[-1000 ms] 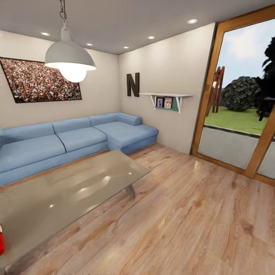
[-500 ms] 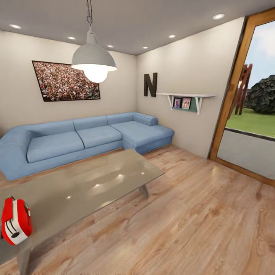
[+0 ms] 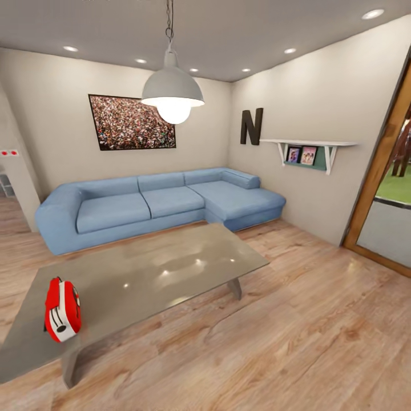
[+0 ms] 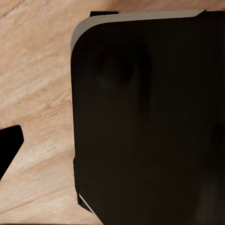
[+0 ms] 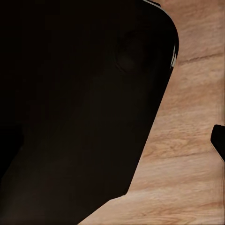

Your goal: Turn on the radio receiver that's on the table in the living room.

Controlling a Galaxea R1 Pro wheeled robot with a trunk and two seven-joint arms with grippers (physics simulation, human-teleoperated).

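Approach stage only: nothing touched, switching-on left to do.
Small bright-red oblong radio receiver (image 3: pixel 62 310) standing near the end of the glossy grey-brown glass-topped low table (image 3: pixel 171 268), well apart from the long blue corner sofa (image 3: pixel 160 202); pincer states impossible to tell, wrist views apparently blocked by dark housing.

Bright, even light fills the head view. The glowing pendant lamp (image 3: pixel 173 94) upper centre and small ceiling spotlights (image 3: pixel 372 13) supply it, leaving soft white glare patches on the glossy worktop (image 3: pixel 171 274). Walls bow near the frame edges. Both wrist views are mostly a featureless, near-black shape over sunlit floor (image 4: pixel 37 93).
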